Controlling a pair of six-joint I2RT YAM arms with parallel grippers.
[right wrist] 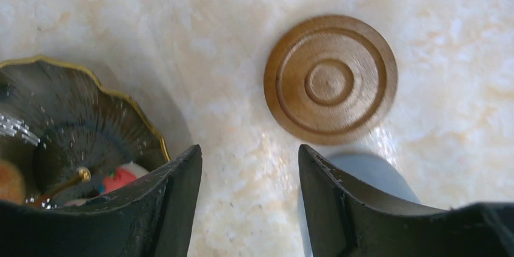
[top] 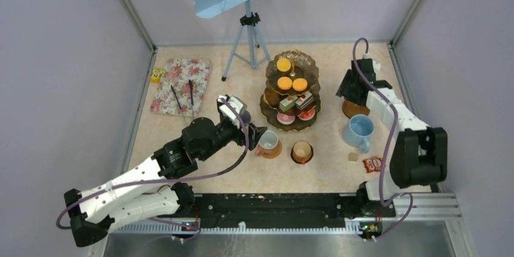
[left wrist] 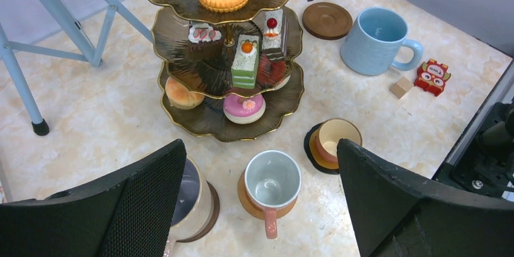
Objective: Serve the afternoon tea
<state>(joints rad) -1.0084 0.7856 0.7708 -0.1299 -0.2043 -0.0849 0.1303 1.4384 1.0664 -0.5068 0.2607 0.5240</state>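
lilac-white mug (left wrist: 271,179) stands upright, handle pointing toward the left claw (left wrist: 260,148).

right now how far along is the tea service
The stand is stocked; the lilac-white mug and both small orange-brown mugs sit on coasters. Nothing is in hand: the right claw hangs open by the bare coaster. Left to do: the light blue mug stands on the table, off that coaster.

White links and black joint housings are seen on the left arm (top: 134,177) and the right arm (top: 419,155). A lilac cable (top: 361,40) is looped along each, and the fingers (left wrist: 145,208) are faced with black dimpled pads.
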